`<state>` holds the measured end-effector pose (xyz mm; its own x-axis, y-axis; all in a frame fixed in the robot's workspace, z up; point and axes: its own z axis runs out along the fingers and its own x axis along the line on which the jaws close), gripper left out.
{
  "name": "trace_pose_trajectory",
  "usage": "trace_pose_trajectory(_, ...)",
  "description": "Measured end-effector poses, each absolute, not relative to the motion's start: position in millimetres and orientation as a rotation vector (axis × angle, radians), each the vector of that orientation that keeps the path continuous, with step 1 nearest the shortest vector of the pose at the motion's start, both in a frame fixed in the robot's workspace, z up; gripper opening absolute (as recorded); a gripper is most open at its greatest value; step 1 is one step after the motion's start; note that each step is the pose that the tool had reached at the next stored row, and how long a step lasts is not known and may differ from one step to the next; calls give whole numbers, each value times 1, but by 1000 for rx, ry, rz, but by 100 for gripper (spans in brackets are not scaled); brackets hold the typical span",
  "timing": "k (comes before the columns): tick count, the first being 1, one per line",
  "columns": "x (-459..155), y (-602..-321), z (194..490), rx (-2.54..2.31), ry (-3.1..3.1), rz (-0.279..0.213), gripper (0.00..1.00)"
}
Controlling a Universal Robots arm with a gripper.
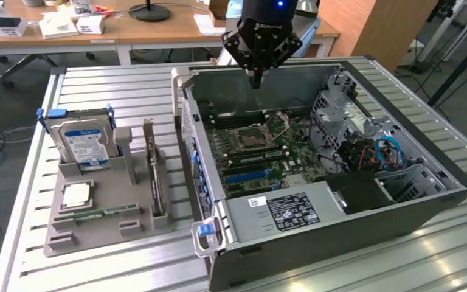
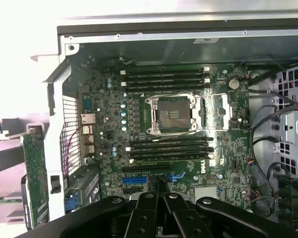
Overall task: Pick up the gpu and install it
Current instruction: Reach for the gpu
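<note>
One gripper [image 1: 255, 78] hangs over the open computer case [image 1: 315, 76], above its far wall, with the fingers pressed together on nothing. The wrist view has the same closed gripper [image 2: 161, 193] looking down on the motherboard [image 2: 188, 163].

The gpu [image 1: 152, 173] is not in hand. It stands on its thin edge in a groove of the grey holder [image 1: 63, 234], which lies along the table [image 1: 95, 85] edge at the exterior view's left. The card sits between the hard drive [image 1: 83, 143] and the case wall, near both.

I see several likely risks:
- A card balanced on edge would probably tip or jam in its groove if gripped off-centre.
- Closed fingers brought down on the card would knock it rather than straddle it.
- The tall hard drive stands close by, so a wide approach could clip it.
- Inside the case the blue slot [image 1: 245, 175] lies among small parts, and a crooked descent could scrape the board or catch the metal end bracket on the case wall.

By count:
- one gpu
- one hard drive
- one processor chip [image 1: 77, 194]
- one memory stick [image 1: 95, 214]
- one holder carrying all four of these
- one case with one motherboard
- one bare processor socket [image 2: 171, 116]
</note>
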<state>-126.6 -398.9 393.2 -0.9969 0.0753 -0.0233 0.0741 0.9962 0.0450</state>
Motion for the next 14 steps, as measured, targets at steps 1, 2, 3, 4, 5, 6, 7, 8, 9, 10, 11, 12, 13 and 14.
trace_pose_trajectory(1,-128,-399,393,117,3114,69,10)
trace_pose_trajectory(2,-130,-399,393,117,3114,69,10)
trace_pose_trajectory(3,-132,-399,393,117,3114,69,10)
trace_pose_trajectory(4,-134,-399,393,117,3114,69,10)
trace_pose_trajectory(5,-136,-399,393,117,3114,69,10)
trace_pose_trajectory(6,-139,-399,393,116,3114,69,10)
trace_pose_trajectory(7,-142,-399,393,117,3114,69,10)
trace_pose_trajectory(8,-144,-399,393,117,3114,69,10)
trace_pose_trajectory(9,-147,-399,393,117,3114,69,10)
trace_pose_trajectory(10,-150,-399,393,117,3114,69,10)
trace_pose_trajectory(11,-153,-399,393,117,3114,69,10)
trace_pose_trajectory(12,-156,-399,393,116,3114,69,10)
trace_pose_trajectory(13,-159,-399,393,117,3114,69,10)
trace_pose_trajectory(14,-162,-399,393,117,3114,69,10)
